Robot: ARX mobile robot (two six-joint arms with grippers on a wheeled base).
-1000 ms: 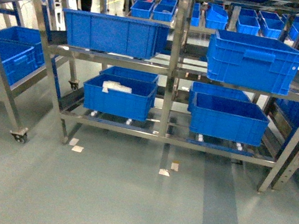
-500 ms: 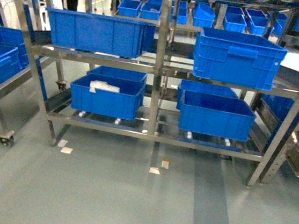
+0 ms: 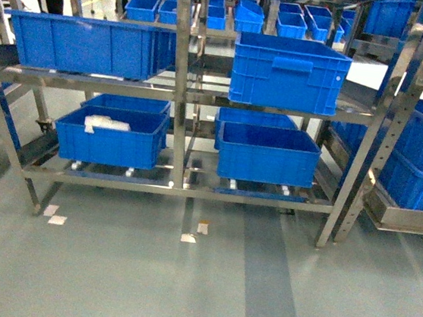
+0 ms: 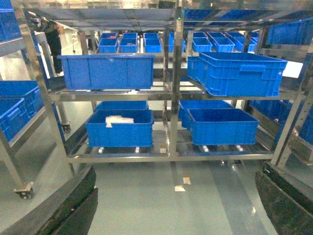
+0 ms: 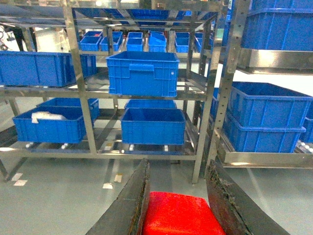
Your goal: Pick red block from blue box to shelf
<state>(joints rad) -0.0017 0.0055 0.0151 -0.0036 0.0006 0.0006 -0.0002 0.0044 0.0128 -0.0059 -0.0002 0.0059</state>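
Ahead of both tools stands the shiny stainless-steel multi-tier shelf (image 3: pixel 180 94), square posts and crossbars filling the head view, well apart from the robot across a stretch of grey-green floor (image 3: pixel 181 293). On its tiers sit bright blue ribbed plastic crates (image 3: pixel 288 72), one on the middle level straight ahead of the right tool, more below and behind, and one lower crate to the left holds something white (image 3: pixel 107 124) that is too blurred to name. The turquoise tub is nowhere in these views.

The left tool (image 4: pixel 171 205) shows two dark fingers at the bottom corners of its wrist view, spread wide with nothing but floor between them: it carries nothing.

The right tool (image 5: pixel 177 205) is where the action is. Its two dark fingers (image 5: pixel 129 200) press in on the small red plastic building block (image 5: pixel 178 215), which sits squarely between them at the bottom of the wrist view; the stud is not visible from here.

The brick looks hard, light and stiff, with smooth, fairly slick faces, so a flat squeeze on two opposite side walls, as now, seems the sensible hold; it should not deform, but a loose pinch could let it slide or twist. The pick looks done. What remains, I judge, is closing the gap to the shelf and setting the brick on a bare steel tier, not into a crate.
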